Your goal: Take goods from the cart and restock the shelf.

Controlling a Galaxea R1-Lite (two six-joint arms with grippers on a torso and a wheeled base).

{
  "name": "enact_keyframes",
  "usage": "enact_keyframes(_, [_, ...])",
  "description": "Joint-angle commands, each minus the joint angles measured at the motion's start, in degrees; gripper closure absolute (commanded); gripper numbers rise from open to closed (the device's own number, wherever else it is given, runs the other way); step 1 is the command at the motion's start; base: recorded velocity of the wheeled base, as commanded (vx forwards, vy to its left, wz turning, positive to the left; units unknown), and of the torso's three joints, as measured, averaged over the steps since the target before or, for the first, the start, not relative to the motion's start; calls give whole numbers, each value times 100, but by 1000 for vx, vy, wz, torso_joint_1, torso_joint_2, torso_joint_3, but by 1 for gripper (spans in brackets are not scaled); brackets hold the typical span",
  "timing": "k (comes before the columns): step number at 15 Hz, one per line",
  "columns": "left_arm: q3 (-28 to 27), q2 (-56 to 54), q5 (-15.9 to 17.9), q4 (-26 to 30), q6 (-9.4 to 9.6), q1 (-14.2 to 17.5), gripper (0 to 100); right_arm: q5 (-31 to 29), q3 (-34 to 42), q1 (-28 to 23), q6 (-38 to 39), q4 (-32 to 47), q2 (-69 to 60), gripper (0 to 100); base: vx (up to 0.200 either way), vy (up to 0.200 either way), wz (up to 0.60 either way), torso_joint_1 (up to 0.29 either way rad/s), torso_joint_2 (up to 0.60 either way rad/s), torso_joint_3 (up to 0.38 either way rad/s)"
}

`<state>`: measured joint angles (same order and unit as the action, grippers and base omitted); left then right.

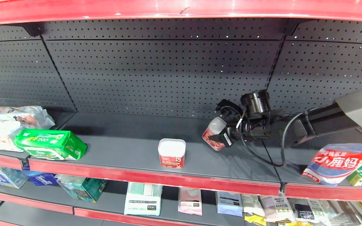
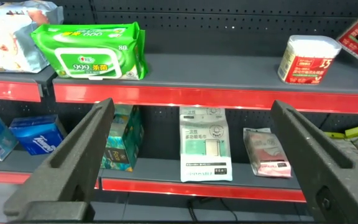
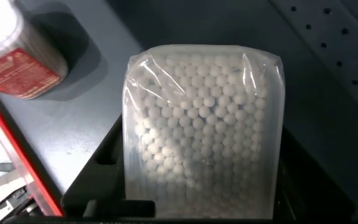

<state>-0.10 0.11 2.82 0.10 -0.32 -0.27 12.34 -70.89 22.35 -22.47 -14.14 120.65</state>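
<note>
My right gripper (image 1: pixel 217 138) is shut on a clear tub of cotton swabs (image 1: pixel 213 131) with a red label, tilted and held just above the grey shelf board (image 1: pixel 127 144). In the right wrist view the held tub (image 3: pixel 204 130) shows its white swab tips between the black fingers. A matching tub (image 1: pixel 172 153) (image 3: pixel 14 53) stands upright on the board a little to the left, near the red front edge. My left gripper (image 2: pixel 192 109) is open with nothing between its fingers, in front of the shelves, lower than the standing tub (image 2: pixel 306 59).
A green wipes pack (image 1: pixel 50 144) (image 2: pixel 95 50) and white tissue packs (image 1: pixel 17 117) lie at the shelf's left end. A large red-and-white bag (image 1: pixel 338 161) lies at the right. A pegboard wall (image 1: pixel 168 69) backs the shelf. Packets (image 1: pixel 143 197) fill the lower shelf.
</note>
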Motion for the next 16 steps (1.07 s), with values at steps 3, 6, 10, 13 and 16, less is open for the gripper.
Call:
enact_keyframes(3, [1,-2,0,-1,-3,0,0,-12,110,-28,6,-10,-182,100,0,0,0,0,0,0])
enact_keyframes(6, [1,-2,0,-1,-3,0,0,-12,251,-20,23,-19,-270,100,0,0,0,0,0,0])
enact_keyframes(10, [1,-2,0,-1,-12,0,0,-47,251,-20,23,-19,-226,100,0,0,0,0,0,0])
enact_keyframes(13, [1,-2,0,-1,-3,0,0,-74,110,7,32,-19,-112,100,0,0,0,0,0,0])
enact_keyframes(16, [1,-2,0,-1,-3,0,0,-144,-4,59,32,-1,38,100,0,0,0,0,0,0])
